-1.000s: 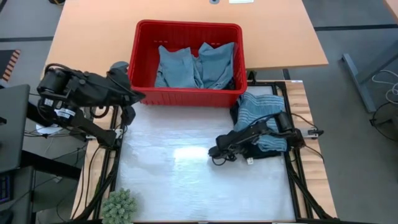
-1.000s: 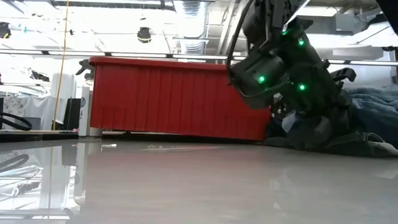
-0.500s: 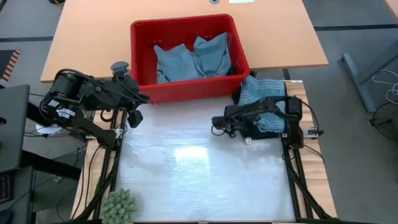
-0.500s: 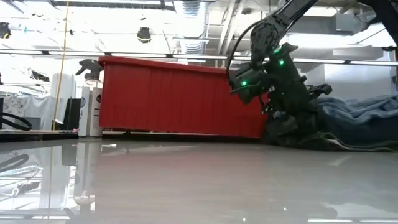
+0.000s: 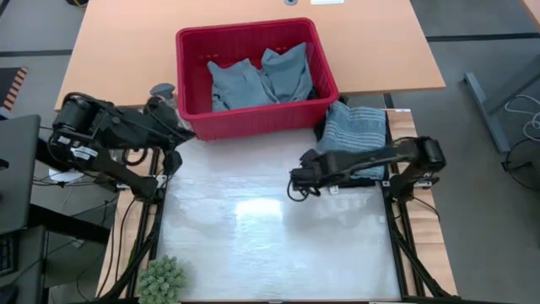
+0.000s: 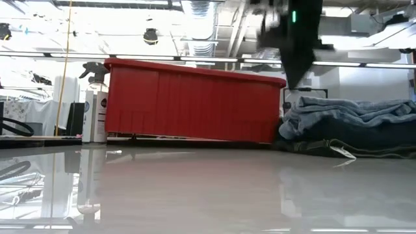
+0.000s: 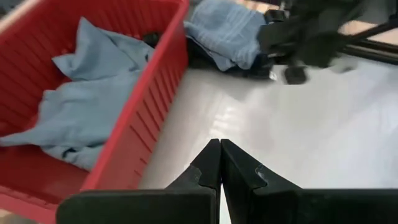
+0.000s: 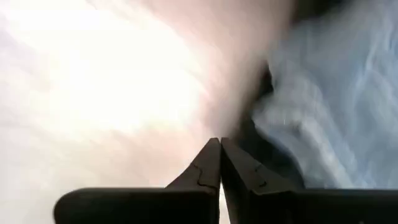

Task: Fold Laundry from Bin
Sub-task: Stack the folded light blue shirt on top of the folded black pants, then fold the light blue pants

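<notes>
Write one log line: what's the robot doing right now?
bin: light blue laundry inside | striped pile: beside bin | right fingers: shut, empty, by pile | left fingers: shut, near bin

Low view: red bin and folded laundry on a glossy pale table, one arm overhead.

A red rectangular plastic tub (image 6: 195, 101) with a thick rim and ribbed walls stands on the glossy pale table surface (image 6: 208, 188), which mirrors it faintly. Just beside its left end stands one white spray bottle (image 6: 95, 110). At its other end lies a low heap of grey-blue cloth over dark cloth (image 6: 348, 127), resting on the table. A blurred dark robot arm with a green light (image 6: 296, 36) hangs above the gap between tub and heap, clear of both. Ceiling ducts and lamps show behind.
</notes>
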Tool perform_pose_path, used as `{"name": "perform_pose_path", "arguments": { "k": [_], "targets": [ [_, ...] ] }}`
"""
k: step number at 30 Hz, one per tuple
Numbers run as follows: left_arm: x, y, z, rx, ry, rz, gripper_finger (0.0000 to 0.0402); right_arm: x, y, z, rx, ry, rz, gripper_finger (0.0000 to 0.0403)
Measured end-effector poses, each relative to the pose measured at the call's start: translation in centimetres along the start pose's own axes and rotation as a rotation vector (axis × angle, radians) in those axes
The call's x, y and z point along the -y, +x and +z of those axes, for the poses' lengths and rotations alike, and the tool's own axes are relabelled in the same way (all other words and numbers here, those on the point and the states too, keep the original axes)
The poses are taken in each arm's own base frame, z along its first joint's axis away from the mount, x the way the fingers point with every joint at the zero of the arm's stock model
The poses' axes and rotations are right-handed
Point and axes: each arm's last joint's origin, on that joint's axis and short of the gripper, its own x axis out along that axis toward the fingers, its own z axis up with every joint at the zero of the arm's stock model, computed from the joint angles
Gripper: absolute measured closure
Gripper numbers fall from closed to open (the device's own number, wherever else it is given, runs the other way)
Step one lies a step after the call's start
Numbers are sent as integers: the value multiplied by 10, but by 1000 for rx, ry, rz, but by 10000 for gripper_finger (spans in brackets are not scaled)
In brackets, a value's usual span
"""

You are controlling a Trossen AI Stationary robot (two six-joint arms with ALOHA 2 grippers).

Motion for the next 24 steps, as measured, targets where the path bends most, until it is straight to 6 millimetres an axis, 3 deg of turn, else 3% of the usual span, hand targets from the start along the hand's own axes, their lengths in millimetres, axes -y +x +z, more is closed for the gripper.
{"name": "perform_pose_path", "arguments": {
  "k": [3, 6, 11, 16, 20, 24],
  "targets": [
    [-9, -10, -3, 42, -23, 34, 401, 4, -30, 22, 200, -50, 43, 370],
    [-17, -19, -5, 76, -53, 59, 401, 21, -45, 59, 319, 39, 8, 388],
    [-23, -25, -7, 114, -91, 113, 401, 91, -51, 121, 416, 254, -212, 384],
    [-25, -25, -6, 153, -125, 205, 401, 181, -25, 165, 348, 346, -366, 389],
    [-23, -21, -3, 174, -143, 270, 402, 246, 7, 174, 253, 405, -431, 389],
    [-22, -18, -1, 197, -167, 330, 401, 293, 30, 177, 234, 441, -371, 389]
  ]
}}
